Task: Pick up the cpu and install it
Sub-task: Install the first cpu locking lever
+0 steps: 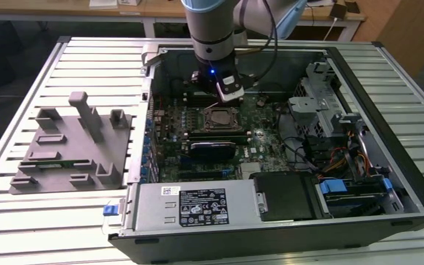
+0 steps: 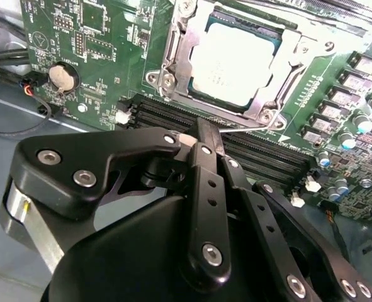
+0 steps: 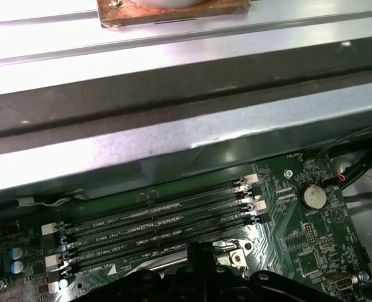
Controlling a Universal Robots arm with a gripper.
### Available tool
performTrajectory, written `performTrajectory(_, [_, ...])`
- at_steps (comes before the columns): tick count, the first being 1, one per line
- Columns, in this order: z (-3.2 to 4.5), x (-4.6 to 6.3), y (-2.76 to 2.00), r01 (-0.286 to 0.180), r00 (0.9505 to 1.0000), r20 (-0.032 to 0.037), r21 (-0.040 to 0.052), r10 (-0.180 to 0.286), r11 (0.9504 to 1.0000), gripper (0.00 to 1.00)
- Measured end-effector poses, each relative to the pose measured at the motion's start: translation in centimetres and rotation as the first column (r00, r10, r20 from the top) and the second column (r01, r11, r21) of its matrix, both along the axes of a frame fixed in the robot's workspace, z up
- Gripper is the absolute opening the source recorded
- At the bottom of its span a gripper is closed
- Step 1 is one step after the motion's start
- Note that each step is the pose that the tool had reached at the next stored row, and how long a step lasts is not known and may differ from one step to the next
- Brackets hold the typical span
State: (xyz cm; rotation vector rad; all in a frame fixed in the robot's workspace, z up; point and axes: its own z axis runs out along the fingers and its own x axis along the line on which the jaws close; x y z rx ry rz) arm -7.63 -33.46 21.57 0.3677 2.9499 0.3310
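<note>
Computer case [image 1: 401, 149] lies open on the slatted tabletop [image 1: 86, 61], and inside it sits the green motherboard [image 1: 267, 146] — its metal socket frame [image 2: 173, 50] holds the cpu [image 2: 236, 56], flat, silver-white side up. Jaws look pressed together with nothing between them, hanging over the long black memory slots [image 2: 167, 116] just beside the frame — the cpu is near them, not touching. Grey holder [image 1: 72, 149] rests on the tabletop beside the case, at the exterior view's left.
</note>
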Motion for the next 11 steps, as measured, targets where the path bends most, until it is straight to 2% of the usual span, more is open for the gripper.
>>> performTrajectory(2, [-0.15, 0.0, 0.01, 0.001, 1.0, 0.0033, -0.0038, -0.001, 1.0, 0.11])
performTrajectory(6, [-0.5, 0.0, 0.01, 0.002, 0.9999, 0.0123, -0.0048, -0.002, 1.0, 0.11])
performTrajectory(11, [-0.76, 0.0, 0.17, 0.006, 0.9999, 0.0138, -0.0054, -0.006, 1.0, 0.11])
